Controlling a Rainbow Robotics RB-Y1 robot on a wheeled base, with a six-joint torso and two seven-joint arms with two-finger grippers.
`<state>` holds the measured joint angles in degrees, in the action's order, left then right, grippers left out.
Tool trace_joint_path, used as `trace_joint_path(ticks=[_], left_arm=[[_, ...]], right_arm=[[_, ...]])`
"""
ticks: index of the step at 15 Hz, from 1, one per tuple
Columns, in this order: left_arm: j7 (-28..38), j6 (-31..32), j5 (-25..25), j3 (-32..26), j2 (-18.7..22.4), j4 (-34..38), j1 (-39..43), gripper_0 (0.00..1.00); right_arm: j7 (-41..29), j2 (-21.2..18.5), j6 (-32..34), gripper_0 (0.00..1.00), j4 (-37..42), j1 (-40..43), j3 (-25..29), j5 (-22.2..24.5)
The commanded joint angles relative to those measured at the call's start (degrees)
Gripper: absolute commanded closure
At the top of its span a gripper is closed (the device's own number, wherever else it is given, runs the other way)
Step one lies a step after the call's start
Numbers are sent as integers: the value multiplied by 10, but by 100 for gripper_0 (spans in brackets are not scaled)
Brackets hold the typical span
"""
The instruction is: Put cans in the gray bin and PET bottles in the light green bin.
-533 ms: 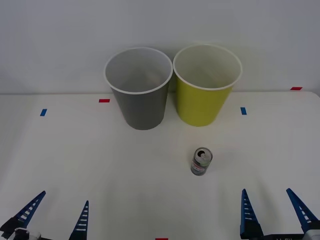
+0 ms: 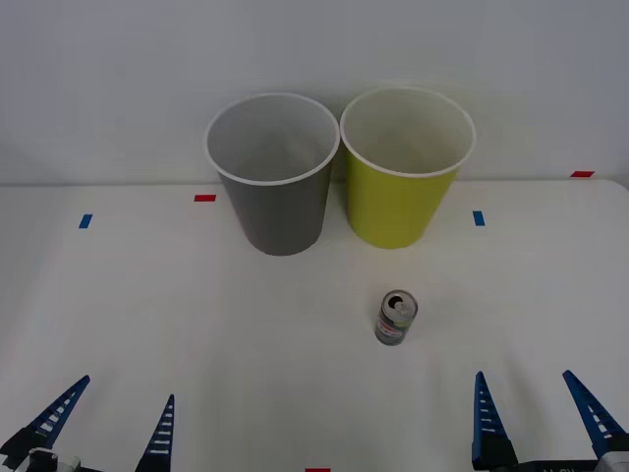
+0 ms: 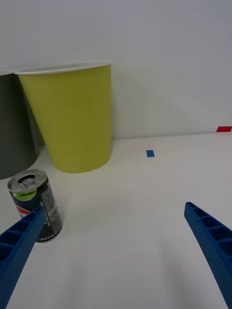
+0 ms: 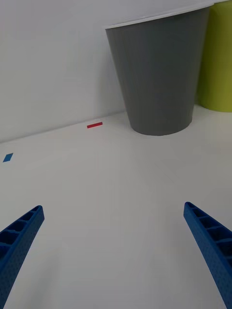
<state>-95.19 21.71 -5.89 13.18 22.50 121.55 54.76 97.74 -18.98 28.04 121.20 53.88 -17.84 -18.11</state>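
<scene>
A small dark can (image 2: 396,319) with a silver pull-tab top stands upright on the white table, in front of the light green bin (image 2: 404,169); the right wrist view has the can (image 3: 36,204) close by one of my fingers. The gray bin (image 2: 276,173) stands just left of the green one, touching or nearly so, and appears again as the gray bin (image 4: 162,75). My right gripper (image 2: 538,418) is open at the table's near edge, to the right of the can. At the near left my left gripper (image 2: 108,424) is open, holding nothing. No PET bottles are in view.
Small blue tape marks (image 2: 85,221) and red tape marks (image 2: 204,198) lie on the table (image 2: 197,315) near its back edge. A white wall rises behind the bins. Bare tabletop stretches between the grippers and the bins.
</scene>
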Motion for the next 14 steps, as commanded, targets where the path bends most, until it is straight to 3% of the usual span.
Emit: trace_joint_path(ticks=[1, 14], left_arm=[[0, 0, 0, 0, 0, 0, 0, 0], [0, 0, 0, 0, 0, 0, 0, 0]], right_arm=[[0, 0, 0, 0, 0, 0, 0, 0], [0, 0, 0, 0, 0, 0, 0, 0]])
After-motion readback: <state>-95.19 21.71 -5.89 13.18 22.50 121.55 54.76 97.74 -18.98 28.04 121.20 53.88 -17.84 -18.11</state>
